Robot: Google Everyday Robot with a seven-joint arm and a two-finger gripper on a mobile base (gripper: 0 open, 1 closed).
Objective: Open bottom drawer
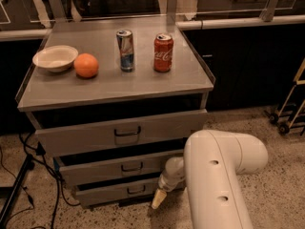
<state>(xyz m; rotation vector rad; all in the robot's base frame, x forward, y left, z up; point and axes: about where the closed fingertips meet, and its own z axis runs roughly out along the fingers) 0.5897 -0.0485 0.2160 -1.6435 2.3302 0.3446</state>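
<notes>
The bottom drawer [112,192] is the lowest grey front of the metal cabinet, with a small dark loop handle [136,189]. It stands out a little from the cabinet, as do the middle drawer [114,167] and the tall top drawer [119,132]. My gripper [159,198] reaches down from the white arm [217,175], its pale tip just right of the bottom drawer's handle, at the drawer's right end near the floor.
On the cabinet top [114,87] stand a white bowl [55,57], an orange [86,65], a blue-silver can [126,49] and a red cola can [163,52]. Cables and a tripod leg [16,190] lie at the left. A wheeled cart [290,104] stands at the right.
</notes>
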